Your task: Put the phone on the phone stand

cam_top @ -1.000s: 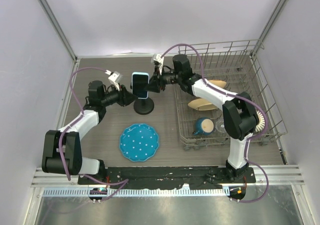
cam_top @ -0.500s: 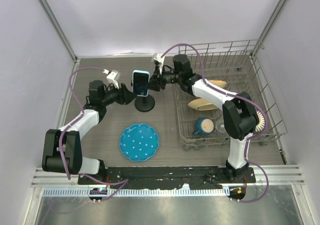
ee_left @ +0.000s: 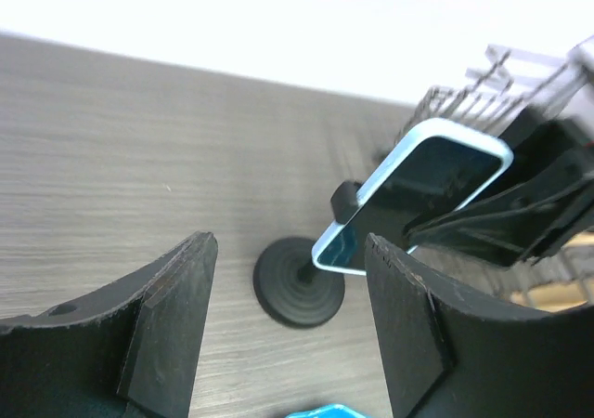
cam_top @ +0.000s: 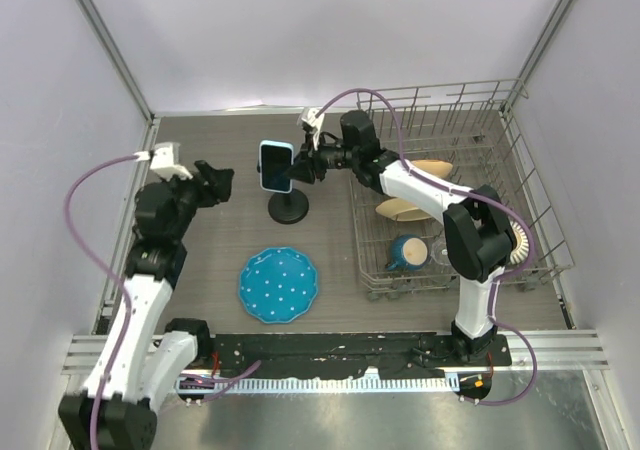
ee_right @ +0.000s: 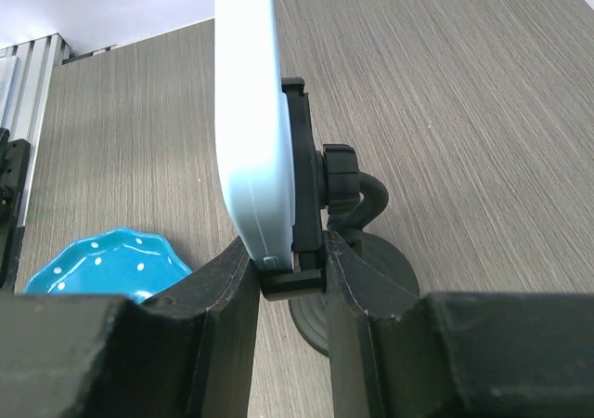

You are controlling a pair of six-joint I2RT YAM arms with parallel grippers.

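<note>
The phone (cam_top: 276, 165), black screen and light blue case, sits tilted in the cradle of the black phone stand (cam_top: 289, 208) at mid table. My right gripper (cam_top: 301, 170) reaches in from the right and is shut on the phone's right side edge and the cradle together; in the right wrist view the fingers (ee_right: 232, 283) pinch the phone (ee_right: 246, 111) and cradle (ee_right: 302, 167) above the disc base (ee_right: 376, 274). My left gripper (cam_top: 216, 181) is open and empty, well to the left. In the left wrist view it (ee_left: 288, 260) faces the phone (ee_left: 418, 190) and the stand's base (ee_left: 300, 294).
A round blue dotted plate (cam_top: 278, 285) lies in front of the stand. A wire dish rack (cam_top: 530, 185) with tan plates (cam_top: 405, 208) and a blue mug (cam_top: 407, 252) fills the right side. Side walls bound the table.
My left arm has drawn back to the left, away from the phone and stand. The right gripper stays shut on the phone, which has shifted slightly left on the stand.
</note>
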